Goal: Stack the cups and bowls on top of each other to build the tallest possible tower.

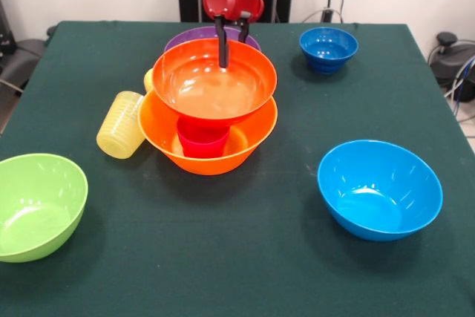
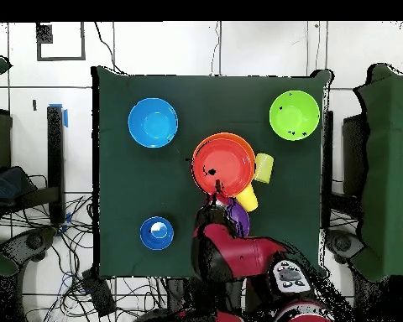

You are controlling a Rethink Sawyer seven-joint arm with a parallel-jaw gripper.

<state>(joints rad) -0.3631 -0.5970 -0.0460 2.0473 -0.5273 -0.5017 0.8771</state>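
Note:
My gripper (image 1: 232, 51) comes down from above, and its fingers (image 1: 223, 50) pinch the far rim of the red-orange bowl (image 1: 215, 83). That bowl sits slightly tilted on an upright red-pink cup (image 1: 202, 140) inside the large orange-yellow bowl (image 1: 159, 128). The purple bowl (image 1: 193, 35) stands right behind this pile. A ribbed pale yellow cup (image 1: 122, 124) lies on its side against the pile's left, with an orange-yellow cup (image 1: 148, 79) behind it. In the overhead view the gripper (image 2: 211, 194) is at the red-orange bowl's (image 2: 224, 166) lower edge. The purple cup is hidden.
A lime green bowl (image 1: 33, 206) stands at the near left. A light blue bowl (image 1: 378, 187) stands at the near right. A small dark blue bowl (image 1: 328, 48) stands at the far right. The table is covered in dark green cloth (image 1: 245, 257).

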